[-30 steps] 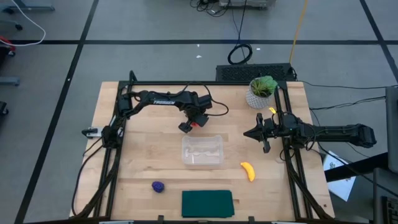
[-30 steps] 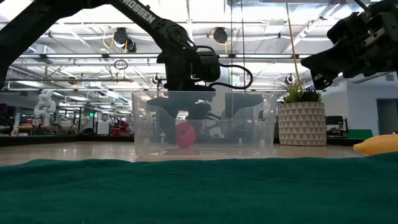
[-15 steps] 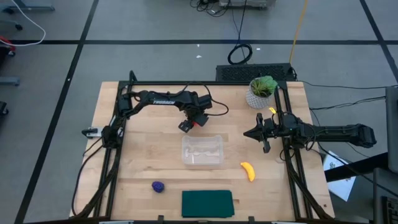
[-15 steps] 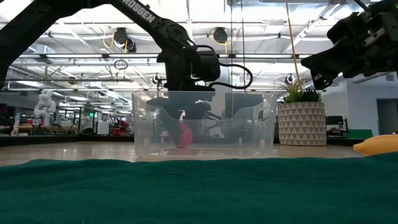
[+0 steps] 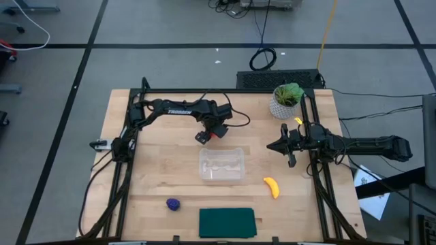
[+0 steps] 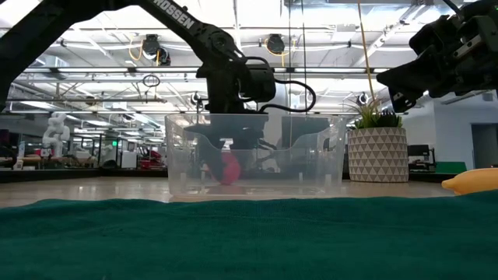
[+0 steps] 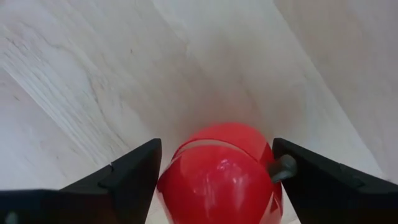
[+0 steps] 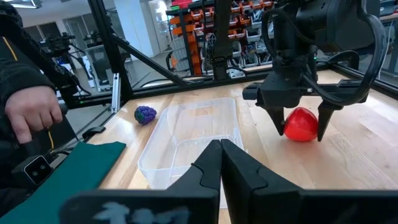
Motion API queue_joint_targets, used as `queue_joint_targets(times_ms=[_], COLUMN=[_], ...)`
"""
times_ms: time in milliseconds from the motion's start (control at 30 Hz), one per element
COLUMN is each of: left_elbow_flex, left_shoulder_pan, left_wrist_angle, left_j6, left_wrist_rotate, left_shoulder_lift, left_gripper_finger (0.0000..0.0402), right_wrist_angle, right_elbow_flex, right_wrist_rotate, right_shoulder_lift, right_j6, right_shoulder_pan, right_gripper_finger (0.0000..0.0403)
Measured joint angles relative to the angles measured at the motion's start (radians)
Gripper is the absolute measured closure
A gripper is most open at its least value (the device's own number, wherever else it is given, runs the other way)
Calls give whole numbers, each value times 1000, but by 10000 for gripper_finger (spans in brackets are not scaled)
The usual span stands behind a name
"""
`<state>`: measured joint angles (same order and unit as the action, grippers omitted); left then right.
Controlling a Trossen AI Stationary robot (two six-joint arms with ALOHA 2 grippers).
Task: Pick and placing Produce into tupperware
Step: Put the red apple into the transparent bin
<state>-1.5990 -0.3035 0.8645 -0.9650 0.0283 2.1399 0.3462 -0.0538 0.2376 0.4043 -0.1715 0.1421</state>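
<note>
1. A wooden table (image 5: 150,177) seen from above carries 3 toy produce pieces and a clear plastic tub (image 5: 221,165), with 2 dark robot arms reaching in from its left and right edges.
2. The tub is a see-through rectangle with rounded corners, sitting near the middle of the table, and nothing lies in it.
3. The red round piece (image 7: 219,173) is glossy and smooth. It sits on the wood just beyond the tub's far left corner, toward the far edge of the table.
4. The left gripper (image 5: 206,137) is at the red piece, 1 dark finger on either side of it. The fingers (image 7: 124,177) sit just beside the piece, but actual contact cannot be told.
5. The yellow banana (image 5: 272,187) is curved and lies near the tub's near right corner, toward the right edge.
6. The purple lump (image 5: 173,203) is bumpy and dark, lying near the near edge, left of a flat dark green mat (image 5: 227,222).
7. The right gripper (image 5: 272,146) hangs above the right side of the table, its fingers pressed together on nothing.
8. A leafy plant in a white pot (image 5: 284,102) stands at the far right corner.
9. Bare wood lies open between the tub and the left edge.
10. A person's hand (image 8: 30,118) shows beyond the table in the right wrist view.
</note>
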Motion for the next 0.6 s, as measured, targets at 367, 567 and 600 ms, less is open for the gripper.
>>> queue_joint_targets(times_ms=[367, 567, 600], left_elbow_flex=[0, 0, 0], left_shoulder_pan=[0, 1, 1], left_wrist_angle=[16, 17, 17], left_j6=[5, 4, 4], left_wrist_rotate=[-4, -34, -42], left_shoulder_lift=[0, 0, 0], left_gripper_finger=[130, 152, 154], right_wrist_angle=[0, 0, 0], right_elbow_flex=[0, 0, 0], right_wrist_rotate=[0, 0, 0], right_shoulder_lift=[0, 0, 0], right_j6=[0, 0, 0], right_shoulder_pan=[0, 0, 0], right_gripper_finger=[403, 403, 403])
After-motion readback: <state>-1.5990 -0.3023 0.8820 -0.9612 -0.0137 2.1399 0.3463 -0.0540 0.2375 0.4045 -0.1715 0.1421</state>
